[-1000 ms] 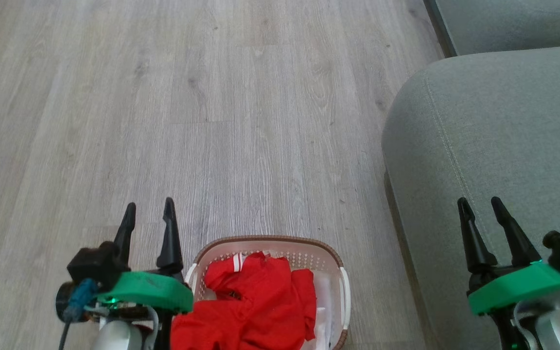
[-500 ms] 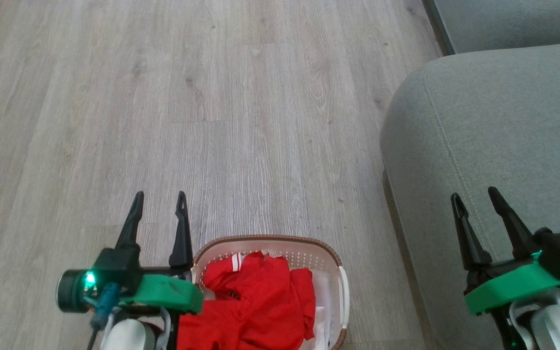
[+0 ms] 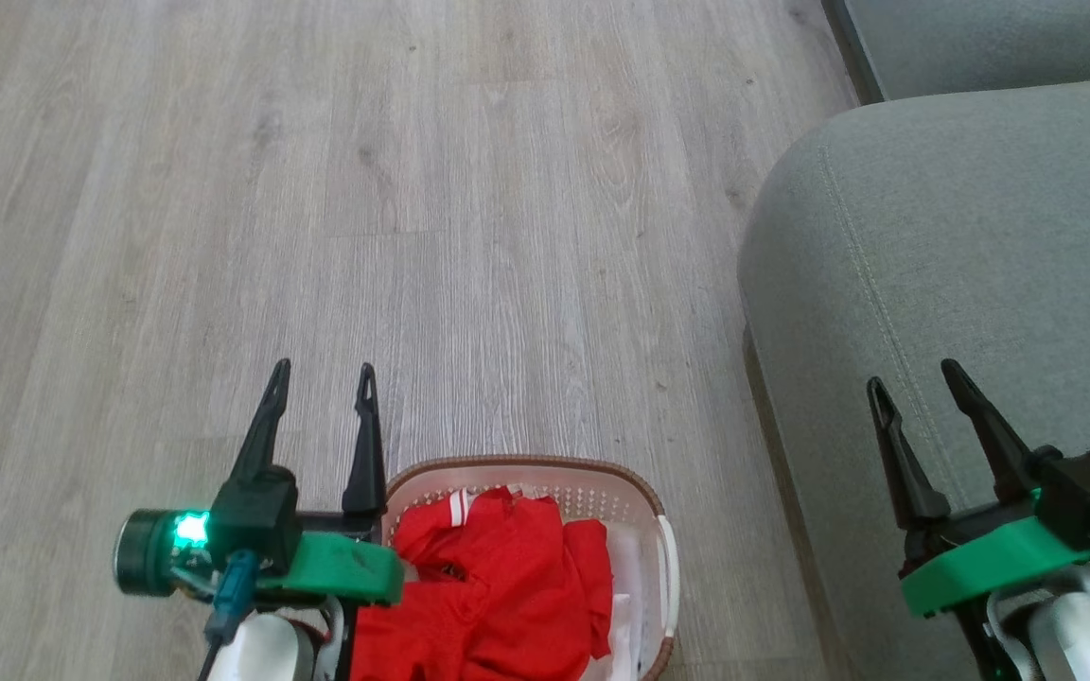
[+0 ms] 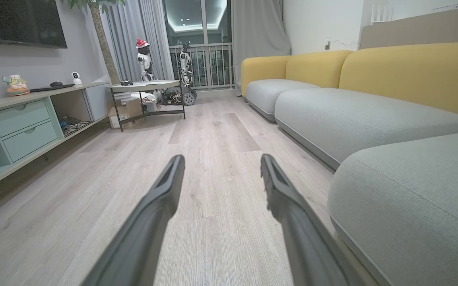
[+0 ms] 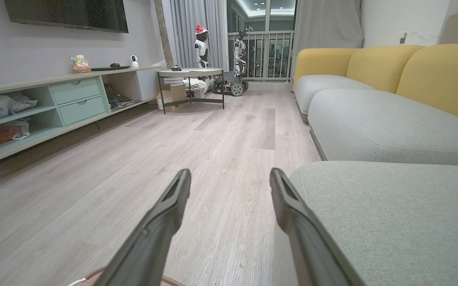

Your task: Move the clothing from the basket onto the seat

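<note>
Clothing (image 3: pixel 498 586) lies in the basket (image 3: pixel 545 467) as a crumpled heap of bright red cloth, with a bit of white striping showing near the far rim. It reaches toward the near left, where my left arm covers part of it. A white sheet (image 3: pixel 638 567) shows beneath it on the right side of the basket. The basket stands on the pale wood floor (image 3: pixel 413 189) at the bottom of my head view, near the seat (image 3: pixel 980 236) but apart from it, with a strip of floor between them. The seat is the big grey-green cushion on my right, with a stitched seam running along its top. My left gripper (image 3: pixel 325 367) hangs just left of the basket, its two dark fingers spread wide with nothing between them, pointing forward over the floor. Its inner finger sits right by the basket's brown rim, though I cannot tell whether it touches. My right gripper (image 3: pixel 912 375) is spread wide too and holds nothing, and from the head camera it sits over the near corner of the seat. From the right wrist camera I see floor between its fingers, with the seat's edge just beside the right-hand finger. Neither gripper's fingers touch the clothing.
</note>
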You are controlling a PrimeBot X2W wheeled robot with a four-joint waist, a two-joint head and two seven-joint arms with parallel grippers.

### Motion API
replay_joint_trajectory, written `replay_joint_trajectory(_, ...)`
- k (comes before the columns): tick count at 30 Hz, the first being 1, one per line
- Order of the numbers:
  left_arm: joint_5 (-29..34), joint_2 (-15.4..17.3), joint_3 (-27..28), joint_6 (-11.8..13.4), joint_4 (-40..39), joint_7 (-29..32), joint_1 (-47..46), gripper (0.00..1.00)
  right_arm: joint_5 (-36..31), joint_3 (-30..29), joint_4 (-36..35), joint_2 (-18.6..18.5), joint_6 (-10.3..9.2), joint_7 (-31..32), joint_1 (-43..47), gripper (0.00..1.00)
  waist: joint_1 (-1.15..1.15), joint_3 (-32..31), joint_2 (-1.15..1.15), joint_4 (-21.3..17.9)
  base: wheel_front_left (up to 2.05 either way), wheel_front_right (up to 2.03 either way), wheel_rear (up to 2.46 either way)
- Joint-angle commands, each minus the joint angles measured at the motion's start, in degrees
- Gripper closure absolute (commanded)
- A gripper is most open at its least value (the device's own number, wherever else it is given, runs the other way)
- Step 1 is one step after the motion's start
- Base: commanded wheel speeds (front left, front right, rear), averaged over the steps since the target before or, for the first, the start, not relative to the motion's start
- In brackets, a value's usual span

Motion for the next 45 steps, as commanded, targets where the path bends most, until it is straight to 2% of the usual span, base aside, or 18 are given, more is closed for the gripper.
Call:
replay_joint_trajectory(1,0.3,0.5,1.7,0.4,-1.7,-0.7,-2.9,0.0,-0.3,0.9,-2.0,-1.4,-0.01,-0.5,-2.2,0.0,0.0,0.0,0.0,0.0,0.0,0.0,0.0)
replay_joint_trajectory(24,0.2,0.4,1.6,0.6,-0.9,-0.7,-3.2,0.0,1.6,0.1,-2.7,-0.6,-0.01,-0.5,-2.7,0.0,0.0,1.5,0.0,-1.2,0.0,0.0,0.0)
replay_joint_trajectory(36,-1.3,0.3,-0.1,2.3,2.6,-0.7,-6.0,0.0,4.9,-0.7,-5.4,-2.4,-0.01,-0.5,-5.1,0.0,0.0,8.6,0.0,-2.9,0.0,0.0,0.0)
replay_joint_trajectory(45,-5.2,0.3,-2.7,4.3,9.7,-0.7,-9.4,0.0,7.4,-0.3,-7.4,-4.7,-0.01,-0.5,-8.6,0.0,0.0,14.4,0.0,-4.9,0.0,0.0,0.0)
